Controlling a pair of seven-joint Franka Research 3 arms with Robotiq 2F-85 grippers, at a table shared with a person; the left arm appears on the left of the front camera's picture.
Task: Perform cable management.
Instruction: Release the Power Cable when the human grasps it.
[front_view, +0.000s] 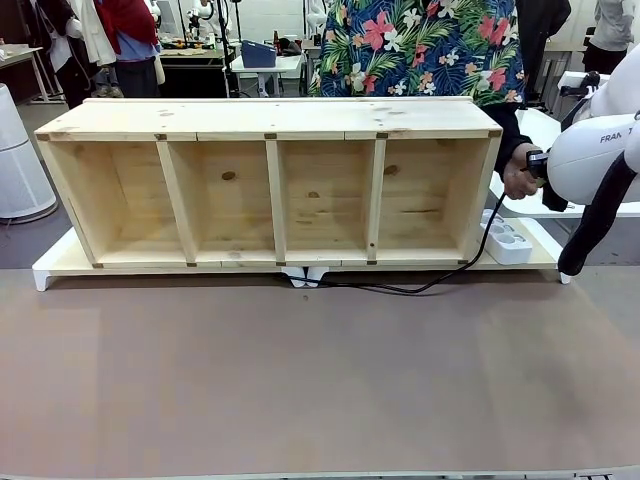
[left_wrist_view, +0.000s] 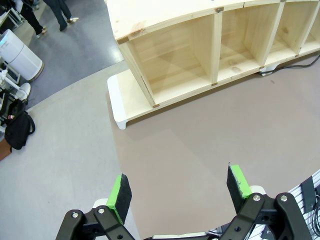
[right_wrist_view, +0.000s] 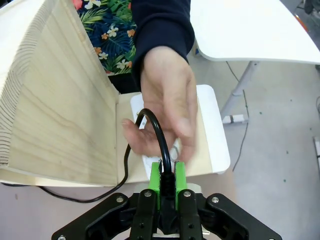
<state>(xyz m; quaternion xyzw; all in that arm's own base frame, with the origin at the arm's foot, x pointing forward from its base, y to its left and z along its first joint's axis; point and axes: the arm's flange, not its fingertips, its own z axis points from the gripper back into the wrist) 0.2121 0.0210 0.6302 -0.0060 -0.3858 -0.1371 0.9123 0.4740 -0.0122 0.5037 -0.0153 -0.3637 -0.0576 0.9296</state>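
The black cable (front_view: 400, 289) runs along the table from under the wooden shelf (front_view: 270, 190), then rises past the white power strip (front_view: 505, 240) at the shelf's right end. My right gripper (front_view: 537, 163) is shut on its plug end. In the right wrist view the cable (right_wrist_view: 159, 135) loops up out of my right gripper (right_wrist_view: 166, 181), whose green pads clamp it. A person's hand (right_wrist_view: 167, 97) reaches down just beyond, fingers around the loop, over the power strip (right_wrist_view: 136, 104). My left gripper (left_wrist_view: 179, 192) hangs open above bare table, far from the shelf (left_wrist_view: 200, 55).
The shelf rests on a pale wooden base board (front_view: 50, 268) with several empty compartments. The person in a flowered shirt (front_view: 420, 45) stands behind it. A white side table (right_wrist_view: 250, 30) is to the right. The brown table surface (front_view: 320, 380) lies in front.
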